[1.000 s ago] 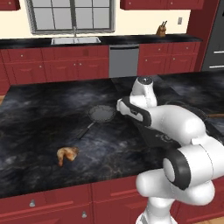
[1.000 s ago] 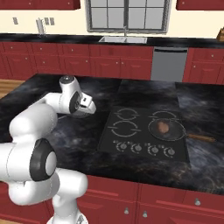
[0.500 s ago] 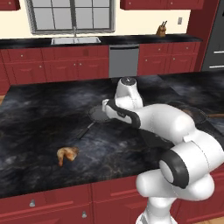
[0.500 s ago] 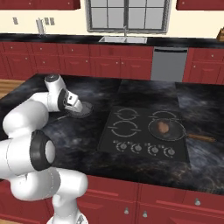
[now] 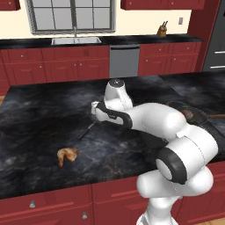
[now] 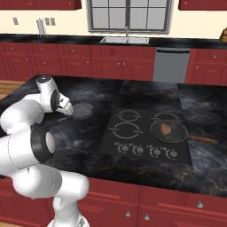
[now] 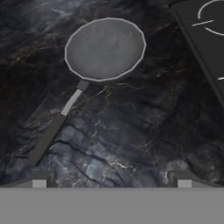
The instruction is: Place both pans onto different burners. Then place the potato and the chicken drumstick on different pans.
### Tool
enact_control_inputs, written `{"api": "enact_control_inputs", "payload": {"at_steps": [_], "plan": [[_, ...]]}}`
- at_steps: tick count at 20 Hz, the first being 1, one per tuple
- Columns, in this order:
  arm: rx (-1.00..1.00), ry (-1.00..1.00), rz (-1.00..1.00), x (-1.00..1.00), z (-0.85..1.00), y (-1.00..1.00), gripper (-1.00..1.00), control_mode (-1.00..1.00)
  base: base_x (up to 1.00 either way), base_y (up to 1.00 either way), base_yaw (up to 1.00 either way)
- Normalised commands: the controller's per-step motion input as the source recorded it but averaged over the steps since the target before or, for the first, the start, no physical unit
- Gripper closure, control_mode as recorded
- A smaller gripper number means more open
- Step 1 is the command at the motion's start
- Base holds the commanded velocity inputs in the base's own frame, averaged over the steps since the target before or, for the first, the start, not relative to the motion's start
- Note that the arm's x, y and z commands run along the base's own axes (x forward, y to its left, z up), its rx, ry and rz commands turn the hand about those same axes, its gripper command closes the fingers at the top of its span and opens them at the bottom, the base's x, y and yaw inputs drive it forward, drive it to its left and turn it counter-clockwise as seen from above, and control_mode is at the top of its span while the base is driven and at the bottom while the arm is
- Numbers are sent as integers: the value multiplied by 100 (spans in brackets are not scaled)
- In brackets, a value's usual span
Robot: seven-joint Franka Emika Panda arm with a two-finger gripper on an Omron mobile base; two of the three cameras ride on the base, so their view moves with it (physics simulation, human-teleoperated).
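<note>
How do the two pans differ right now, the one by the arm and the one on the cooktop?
The pan near the arm sits on the dark marble counter, off the cooktop; the other pan rests on a right-hand burner. The counter pan is empty, while the burner pan holds the potato. The open tool hovers over the counter pan's side, not the burner pan. Both are round, shallow, grey pans with long thin handles.

I see the chicken drumstick (image 5: 67, 154) lying on the dark surface (image 5: 39, 118) at my front left. My arm (image 5: 145, 121) stretches over a thin pan handle (image 5: 85, 131). Right of it, a pan (image 5: 193, 115) holds the potato (image 5: 188, 115)
</note>
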Motion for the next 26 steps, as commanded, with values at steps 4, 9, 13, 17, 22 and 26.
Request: {"api": "enact_control_inputs", "payload": {"at_steps": [4,9,13,17,22,26], "plan": [[0,9,0,14,-26,32,-100,-100,0,0,0],[0,7,0,13,-26,26,-100,-100,0,0,0],[0,6,0,26,-31,22,-100,-100,0,0,0],[0,6,0,41,-41,23,-100,-100,0,0,0],[0,4,0,54,-37,15,-100,-100,0,0,0],[0,6,0,62,-35,12,-100,-100,0,0,0]]}}
